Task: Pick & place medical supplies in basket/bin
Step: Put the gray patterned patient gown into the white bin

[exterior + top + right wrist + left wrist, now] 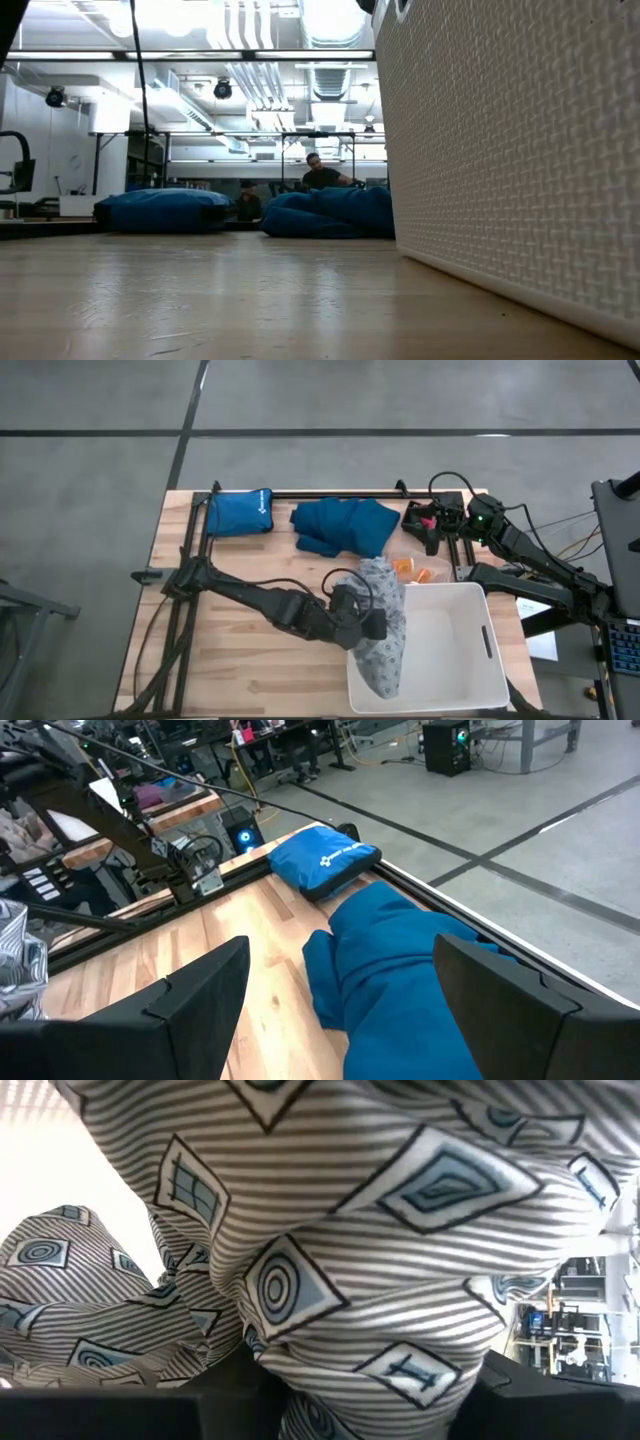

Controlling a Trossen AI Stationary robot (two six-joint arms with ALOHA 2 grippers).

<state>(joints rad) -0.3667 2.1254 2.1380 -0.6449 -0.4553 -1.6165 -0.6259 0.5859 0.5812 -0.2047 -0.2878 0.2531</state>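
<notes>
The left claw [372,622] is positioned at the left wall of the white tub [470,660], which stands at the table's front right corner. The claw is clamped on the pale grey-blue patterned garment [385,630]. The garment hangs over the tub's left rim: its lower portion lies inside the tub at the front left corner, and its upper portion rises above the rim toward the table centre. In the left wrist view the striped, diamond-patterned cloth [350,1250] fills the space directly ahead of the fingers [230,1400].

The right claw [428,525] waits above the rear right part of the table [240,660], its fingers [190,1000] set apart and holding nothing. The dark teal garment [345,525] lies bunched near the rear edge of the table, just left of the right claw. A blue zippered pouch [240,513] lies near the rear left corner, close beside the teal garment and not touching it.

The orange pill bottles [412,570] lie on the table between the teal garment and the tub's rear wall, just beside the patterned garment.

In the low view the tub's textured white wall [510,150] occupies the right side, with the teal garment [330,212] and the pouch [160,210] beyond it. Two people [322,175] are visible in the room behind the table.
</notes>
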